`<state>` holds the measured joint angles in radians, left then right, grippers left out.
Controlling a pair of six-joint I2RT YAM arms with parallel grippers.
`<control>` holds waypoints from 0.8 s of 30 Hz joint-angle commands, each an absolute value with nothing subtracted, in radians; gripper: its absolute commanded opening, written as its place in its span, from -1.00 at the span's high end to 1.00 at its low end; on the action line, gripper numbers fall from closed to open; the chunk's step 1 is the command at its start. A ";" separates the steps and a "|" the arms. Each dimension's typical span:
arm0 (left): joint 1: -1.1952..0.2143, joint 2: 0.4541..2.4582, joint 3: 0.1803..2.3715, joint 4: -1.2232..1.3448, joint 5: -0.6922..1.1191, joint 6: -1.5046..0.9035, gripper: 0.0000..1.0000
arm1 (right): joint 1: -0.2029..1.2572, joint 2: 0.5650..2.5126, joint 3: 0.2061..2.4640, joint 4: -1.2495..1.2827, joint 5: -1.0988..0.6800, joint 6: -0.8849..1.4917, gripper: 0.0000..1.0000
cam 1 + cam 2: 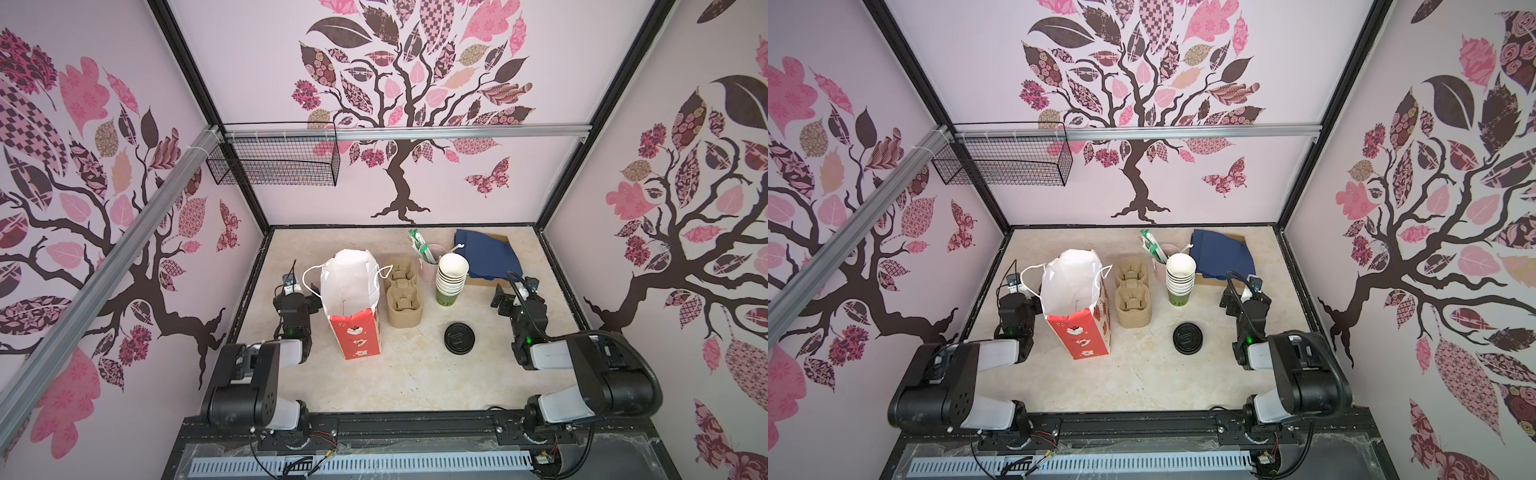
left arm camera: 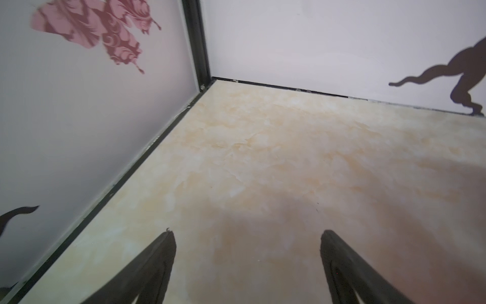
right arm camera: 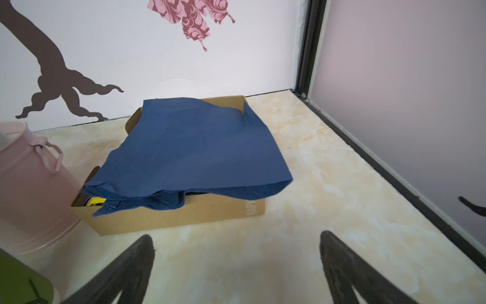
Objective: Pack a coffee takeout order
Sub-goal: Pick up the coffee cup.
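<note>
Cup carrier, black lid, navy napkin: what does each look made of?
The cup carrier looks like moulded paper pulp: matte tan, rough, with soft rounded edges. The black lid seems plastic: smooth, slight sheen, crisp embossed rings. The navy napkin looks like soft paper or thin cloth, matte, fuzzy-edged, draping over its cardboard box; which one is unclear.

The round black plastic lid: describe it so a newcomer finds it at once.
Start at the beige marbled tabletop and find the tall stack of cream-lined paper cups. In a top view, just below that stack and alone on bare surface, lies the round black plastic lid. It is the only flat black disc; everything near it stands upright.
</note>
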<state>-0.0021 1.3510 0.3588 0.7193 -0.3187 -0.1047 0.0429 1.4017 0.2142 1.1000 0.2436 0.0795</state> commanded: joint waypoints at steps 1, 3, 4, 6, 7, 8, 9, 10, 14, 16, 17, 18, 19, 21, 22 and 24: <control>-0.011 1.163 0.386 0.547 -0.429 -0.179 -0.80 | 0.046 1.207 0.226 0.997 0.334 0.125 -1.00; -0.010 1.068 0.394 0.468 -0.453 -0.229 -0.82 | 0.046 1.123 0.255 0.891 0.329 0.147 -1.00; -0.009 1.015 0.403 0.410 -0.452 -0.255 -0.84 | 0.046 1.087 0.273 0.829 0.314 0.162 -1.00; -0.010 0.926 0.435 0.297 -0.415 -0.281 -0.85 | 0.046 1.029 0.315 0.701 0.279 0.206 -1.00; -0.010 0.881 0.451 0.246 -0.383 -0.293 -0.85 | 0.046 1.004 0.342 0.626 0.256 0.238 -1.00; -0.009 0.846 0.465 0.222 -0.342 -0.302 -0.86 | 0.046 0.985 0.366 0.561 0.239 0.279 -0.97; -0.009 0.811 0.484 0.208 -0.277 -0.316 -0.86 | 0.046 0.972 0.393 0.484 0.216 0.340 -0.92; -0.009 0.784 0.513 0.201 -0.186 -0.321 -0.85 | 0.046 0.964 0.433 0.403 0.176 0.395 -0.87; -0.027 0.770 0.763 -0.005 0.075 -0.284 -0.80 | 0.046 0.981 0.561 0.149 -0.038 0.504 -0.70; -0.061 0.800 0.896 -0.099 0.150 -0.235 -0.80 | 0.046 0.991 0.605 0.079 -0.132 0.522 -0.56; -0.088 0.819 0.961 -0.153 0.185 -0.201 -0.80 | 0.046 0.994 0.635 0.028 -0.154 0.536 -0.53; -0.118 0.835 1.012 -0.205 0.214 -0.164 -0.80 | 0.047 0.999 0.664 -0.015 -0.182 0.543 -0.53; -0.151 0.854 1.077 -0.262 0.241 -0.127 -0.79 | 0.051 1.009 0.699 -0.062 -0.213 0.543 -0.54; -0.234 0.883 1.159 -0.343 0.269 -0.071 -0.78 | 0.068 1.036 0.772 -0.149 -0.232 0.545 -0.58; -0.287 0.898 1.191 -0.372 0.269 -0.044 -0.78 | 0.086 1.051 0.809 -0.188 -0.222 0.542 -0.60; -0.390 0.924 1.238 -0.418 0.226 0.009 -0.78 | 0.111 1.083 0.874 -0.243 -0.218 0.529 -0.61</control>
<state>-0.3096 0.8913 1.1809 -0.2337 0.1825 -0.1089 0.0811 1.0515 0.7845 -0.0719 -0.1604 0.5144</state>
